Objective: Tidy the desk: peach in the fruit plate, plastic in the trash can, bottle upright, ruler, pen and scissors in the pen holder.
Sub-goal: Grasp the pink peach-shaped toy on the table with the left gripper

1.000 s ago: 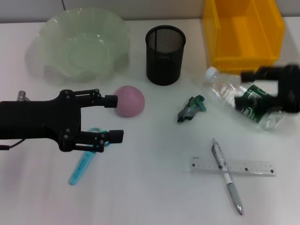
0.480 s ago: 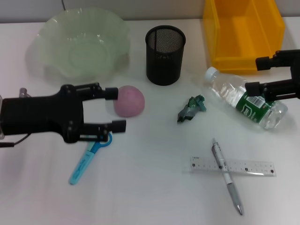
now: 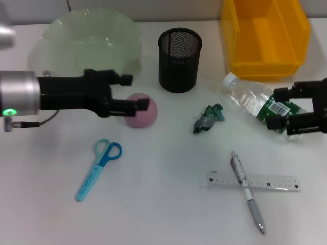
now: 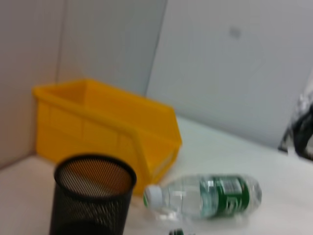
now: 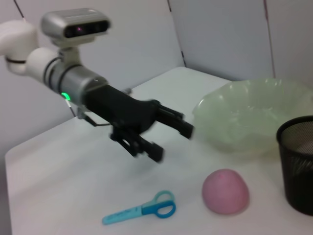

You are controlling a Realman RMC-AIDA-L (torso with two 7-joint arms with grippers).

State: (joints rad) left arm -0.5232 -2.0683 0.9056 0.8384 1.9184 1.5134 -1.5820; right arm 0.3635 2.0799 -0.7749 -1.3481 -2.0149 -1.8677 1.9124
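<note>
From the head camera, I am seeing my left pincer (image 3: 136, 92) hanging over the table (image 3: 163, 214) just beside the pink peach (image 3: 142, 109), its fingers spread, one above the peach's near edge and one toward the pale green fruit plate (image 3: 87, 48). The scissors (image 3: 98, 168) are lying flat nearer to me, well apart from the black mesh pen holder (image 3: 180, 59). My right pincer (image 3: 280, 108) is hanging well above the lying bottle (image 3: 263, 106), fingers spread; they are not touching it. The crumpled green plastic (image 3: 208, 118) is sitting between peach and bottle. The pen (image 3: 247, 191) is lying across the clear ruler (image 3: 253, 181). The yellow trash can (image 3: 264, 35) is standing behind the bottle.

My left wrist camera is showing the pen holder (image 4: 93, 200), the trash can (image 4: 105, 129) and the bottle (image 4: 205, 197) on its side, white cap toward the holder.

My right wrist camera is showing the left pincer (image 5: 173, 139) spread in the air above the table, with the scissors (image 5: 142, 210), peach (image 5: 226, 192) and fruit plate (image 5: 254, 117) nearby.
</note>
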